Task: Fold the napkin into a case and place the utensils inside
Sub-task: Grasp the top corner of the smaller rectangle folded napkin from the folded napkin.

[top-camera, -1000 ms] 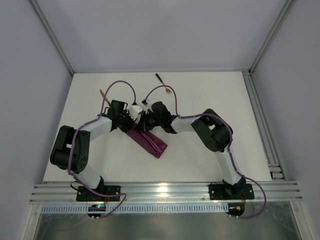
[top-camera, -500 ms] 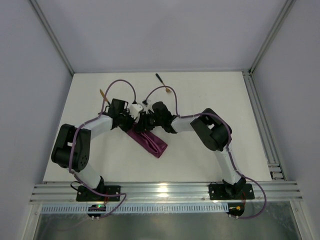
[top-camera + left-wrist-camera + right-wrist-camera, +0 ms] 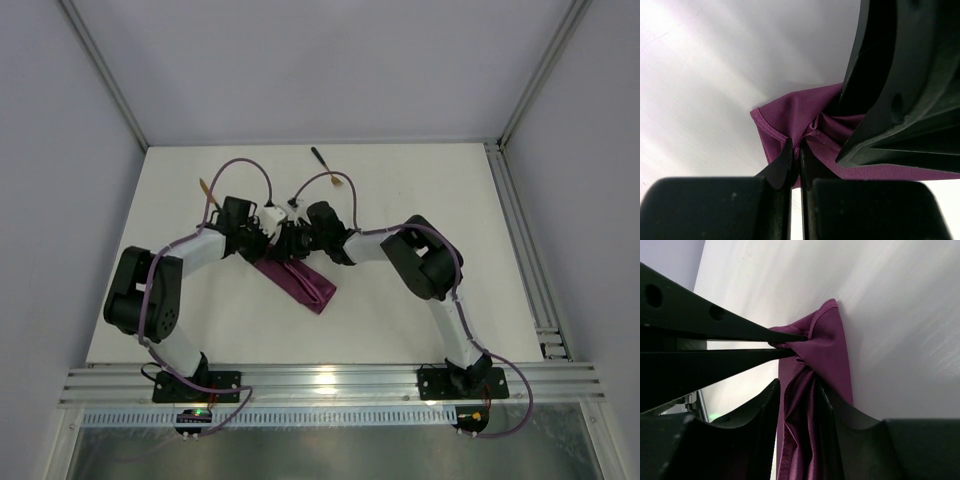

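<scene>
Top external view: the napkin (image 3: pixel 302 284) lay folded into a slim strip around the middle of the table (image 3: pixel 430 190), slanting toward the near edge.
Left gripper (image 3: pixel 795 148): pinched tight on a fold at the strip's far end.
Right gripper (image 3: pixel 799 390): part open around bunched cloth at that same end, just beside the left one.
Utensils: both outside the cloth; one utensil (image 3: pixel 326 168) by the far edge, the other utensil (image 3: pixel 209 191) toward the far left corner.
Risk: uneven pulling by the two grippers could drag the strip and undo its folds; a slipping pinch would probably let the pouch mouth collapse.
</scene>
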`<move>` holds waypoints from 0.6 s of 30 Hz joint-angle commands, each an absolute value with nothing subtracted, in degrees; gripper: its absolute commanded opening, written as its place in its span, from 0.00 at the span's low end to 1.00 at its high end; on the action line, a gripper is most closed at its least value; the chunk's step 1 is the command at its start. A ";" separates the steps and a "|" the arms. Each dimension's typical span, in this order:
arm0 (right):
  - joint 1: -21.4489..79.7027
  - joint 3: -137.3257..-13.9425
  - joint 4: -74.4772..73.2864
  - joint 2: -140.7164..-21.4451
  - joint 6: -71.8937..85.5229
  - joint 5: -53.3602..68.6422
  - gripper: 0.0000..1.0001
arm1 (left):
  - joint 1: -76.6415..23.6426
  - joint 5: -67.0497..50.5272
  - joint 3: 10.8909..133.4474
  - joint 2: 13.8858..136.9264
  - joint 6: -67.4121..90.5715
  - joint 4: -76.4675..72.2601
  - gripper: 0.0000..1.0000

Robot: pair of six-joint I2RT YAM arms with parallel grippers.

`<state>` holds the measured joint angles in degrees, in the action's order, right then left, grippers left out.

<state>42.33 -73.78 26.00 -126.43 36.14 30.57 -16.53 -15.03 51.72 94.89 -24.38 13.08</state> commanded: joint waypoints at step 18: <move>41.57 -76.64 22.42 -129.99 36.92 28.56 0.04 | -15.03 -16.88 53.78 86.41 -24.52 18.37 0.31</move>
<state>42.13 -75.33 23.90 -128.51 36.75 29.15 -16.19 -15.81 52.88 92.09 -24.47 16.51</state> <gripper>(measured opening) 0.051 0.305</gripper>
